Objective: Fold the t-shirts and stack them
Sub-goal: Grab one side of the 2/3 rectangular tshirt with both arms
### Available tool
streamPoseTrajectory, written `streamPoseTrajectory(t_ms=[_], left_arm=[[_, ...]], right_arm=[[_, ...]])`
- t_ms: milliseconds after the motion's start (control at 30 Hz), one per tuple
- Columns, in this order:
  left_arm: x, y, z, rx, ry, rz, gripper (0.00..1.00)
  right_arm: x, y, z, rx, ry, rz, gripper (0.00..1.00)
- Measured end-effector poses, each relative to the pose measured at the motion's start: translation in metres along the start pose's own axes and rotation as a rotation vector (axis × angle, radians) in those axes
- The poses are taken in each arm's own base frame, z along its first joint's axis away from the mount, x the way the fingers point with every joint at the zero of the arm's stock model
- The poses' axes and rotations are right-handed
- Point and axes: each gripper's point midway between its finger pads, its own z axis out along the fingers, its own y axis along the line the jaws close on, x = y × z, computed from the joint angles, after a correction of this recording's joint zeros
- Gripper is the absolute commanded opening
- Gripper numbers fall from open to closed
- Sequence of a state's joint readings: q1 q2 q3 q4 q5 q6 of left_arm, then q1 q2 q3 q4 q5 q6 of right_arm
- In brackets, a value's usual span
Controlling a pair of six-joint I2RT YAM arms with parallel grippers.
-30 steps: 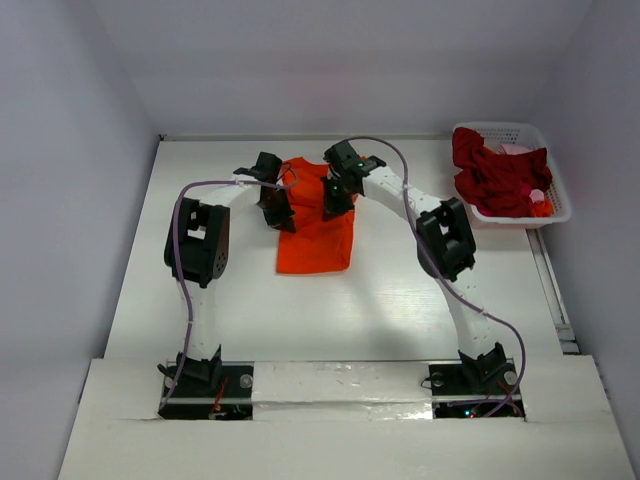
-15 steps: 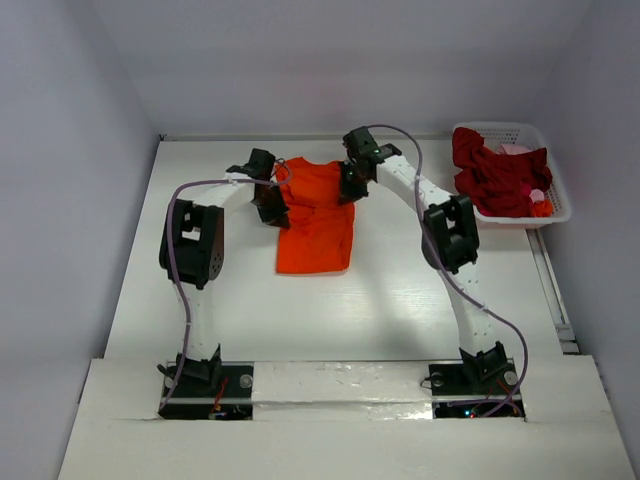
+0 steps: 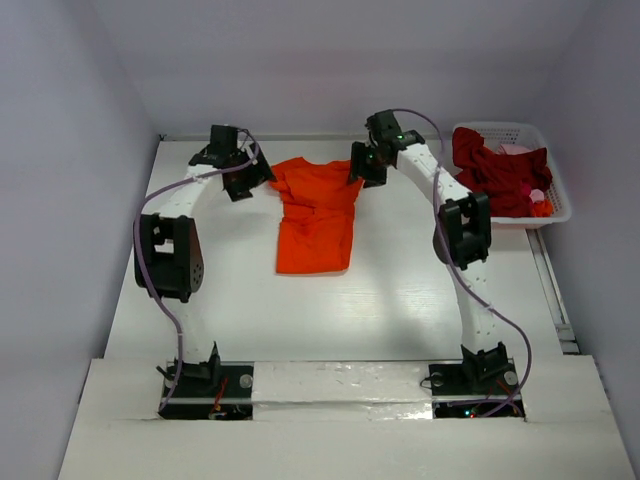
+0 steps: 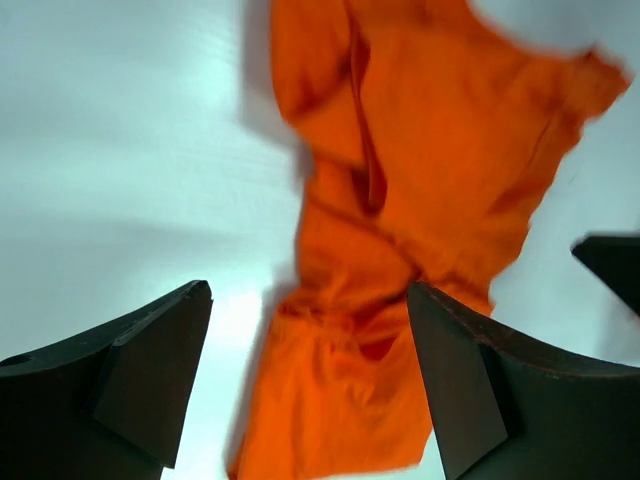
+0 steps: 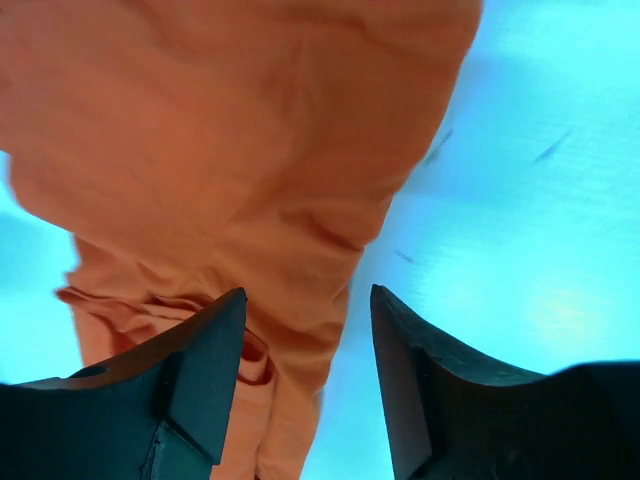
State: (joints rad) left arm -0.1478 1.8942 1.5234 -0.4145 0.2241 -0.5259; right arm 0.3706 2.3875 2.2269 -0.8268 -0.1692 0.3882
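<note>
White table (image 3: 400, 300), pale grey walls (image 3: 340, 60), orange t-shirt (image 3: 317, 215)

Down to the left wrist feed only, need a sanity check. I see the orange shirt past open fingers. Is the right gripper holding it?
Observer: No, the right gripper is open above the orange shirt, at its far right sleeve, with nothing pinched.
Operator: Where are the other shirts?
Observer: The dark red shirts are heaped in the white basket at the far right corner of the table.
</note>
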Motion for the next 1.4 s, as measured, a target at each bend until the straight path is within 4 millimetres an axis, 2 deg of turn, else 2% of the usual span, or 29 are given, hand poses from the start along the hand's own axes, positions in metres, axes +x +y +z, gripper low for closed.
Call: streamPoseTrajectory(t_ms=[133,233,367,467,667,833,1100,1233,1400], left_arm=[[-0.051,0.006,0.005,0.044,-0.130,-0.050,0.77],[-0.075,0.007,0.021,0.063,-0.179,-0.057,0.76],[-0.091,-0.003,0.047,0.120,-0.200,-0.043,0.75],[-0.095,-0.011,0.066,0.177,-0.196,-0.040,0.74],[-0.100,-0.020,0.094,0.251,-0.183,-0.046,0.74],[-0.108,-0.024,0.101,0.269,-0.191,-0.035,0.74],[-0.111,-0.024,0.107,0.265,-0.187,-0.029,0.74],[-0.107,-0.017,0.116,0.238,-0.168,-0.033,0.74],[-0.098,0.001,0.129,0.165,-0.144,-0.036,0.74]], right_arm=[[-0.040,-0.008,-0.024,-0.035,-0.092,0.024,0.66],[-0.072,-0.027,-0.044,-0.042,-0.169,0.046,0.66],[-0.103,-0.051,-0.067,-0.041,-0.248,0.064,0.66],[-0.116,-0.058,-0.076,-0.054,-0.278,0.059,0.66],[-0.110,-0.043,-0.064,-0.118,-0.251,0.033,0.65],[-0.104,-0.030,-0.045,-0.201,-0.217,0.051,0.67],[-0.105,-0.017,-0.010,-0.324,-0.191,0.156,0.68],[-0.104,-0.015,-0.002,-0.350,-0.179,0.195,0.68],[-0.106,-0.016,0.001,-0.350,-0.193,0.196,0.68]])
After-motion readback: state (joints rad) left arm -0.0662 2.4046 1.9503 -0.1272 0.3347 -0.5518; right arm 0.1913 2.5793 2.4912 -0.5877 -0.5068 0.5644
